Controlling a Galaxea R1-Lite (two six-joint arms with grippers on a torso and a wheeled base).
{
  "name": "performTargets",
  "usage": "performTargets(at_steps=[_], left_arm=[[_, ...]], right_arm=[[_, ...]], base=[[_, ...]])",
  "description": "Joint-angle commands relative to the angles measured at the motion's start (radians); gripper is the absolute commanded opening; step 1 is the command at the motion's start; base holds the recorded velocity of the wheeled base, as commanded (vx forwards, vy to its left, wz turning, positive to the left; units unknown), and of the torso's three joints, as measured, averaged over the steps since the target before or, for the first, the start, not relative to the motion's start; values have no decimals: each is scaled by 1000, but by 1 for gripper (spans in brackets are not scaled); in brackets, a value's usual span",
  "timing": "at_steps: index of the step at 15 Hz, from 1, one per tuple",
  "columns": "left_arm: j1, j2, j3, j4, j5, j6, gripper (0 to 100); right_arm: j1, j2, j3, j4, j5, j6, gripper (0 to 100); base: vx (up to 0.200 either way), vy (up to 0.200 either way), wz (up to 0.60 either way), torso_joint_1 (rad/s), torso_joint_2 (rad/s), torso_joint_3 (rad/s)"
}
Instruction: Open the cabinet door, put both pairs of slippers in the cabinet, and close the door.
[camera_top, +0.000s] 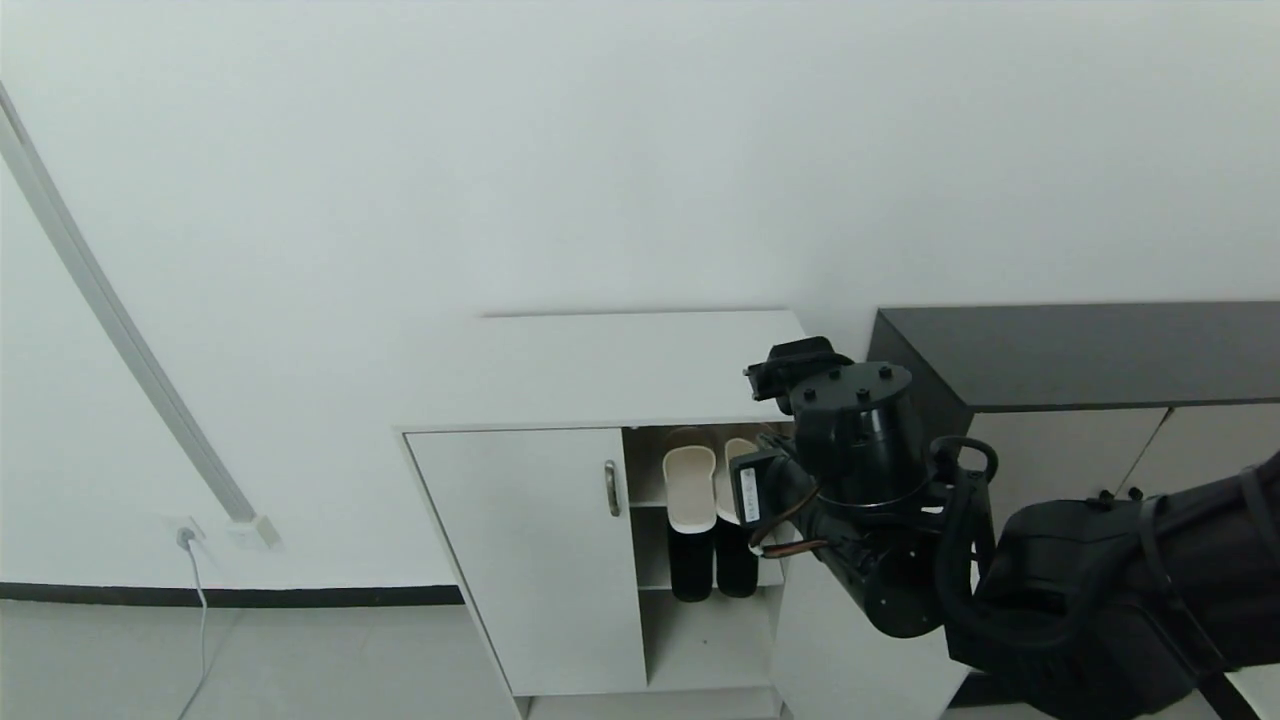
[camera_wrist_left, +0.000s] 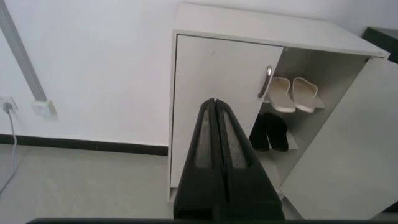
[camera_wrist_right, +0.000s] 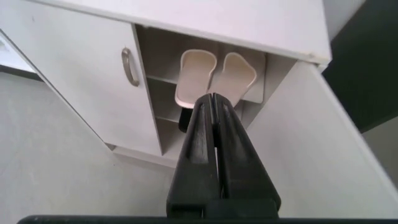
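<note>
Grey conduit (camera_top: 120, 330) slanting down white wall (camera_top: 640, 150), well left of left fingers (camera_wrist_left: 205, 140). Socket (camera_top: 186, 530) with plugged cable (camera_top: 203, 620) at conduit's foot, far from same fingers. Black skirting strip (camera_top: 230, 596) above floor (camera_top: 300, 660). Dark sideboard (camera_top: 1080, 350) right of right fingers (camera_wrist_right: 202, 140).

right arm (camera_top: 1100, 590) extended from right, elbow bent, wrist (camera_top: 860, 440) raised. right tool (camera_wrist_right: 213, 99) empty, jaws pressed together, angled forward and down. left tool (camera_wrist_left: 215, 102) empty, jaws pressed together, angled likewise.
</note>
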Motion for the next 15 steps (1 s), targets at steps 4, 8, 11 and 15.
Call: performTargets(at_steps=[4,8,11,15], left_arm=[[0,1,0,1,-15,22,0],[0,1,0,1,-13,22,0],[0,1,0,1,-15,22,0],[0,1,0,1,-15,22,0]], right_arm=[[-45,-3,2,0,2,0,0],[-46,-2,3,0,2,-9,0],[-46,-2,12,-15,2,-20,0],[-53,-2,15,-29,0,-28,0]], base=[[0,0,0,187,-411,-226],[0,0,0,96,-206,-110],[0,0,0,0,0,0],[0,0,-600,1,-1,6]])
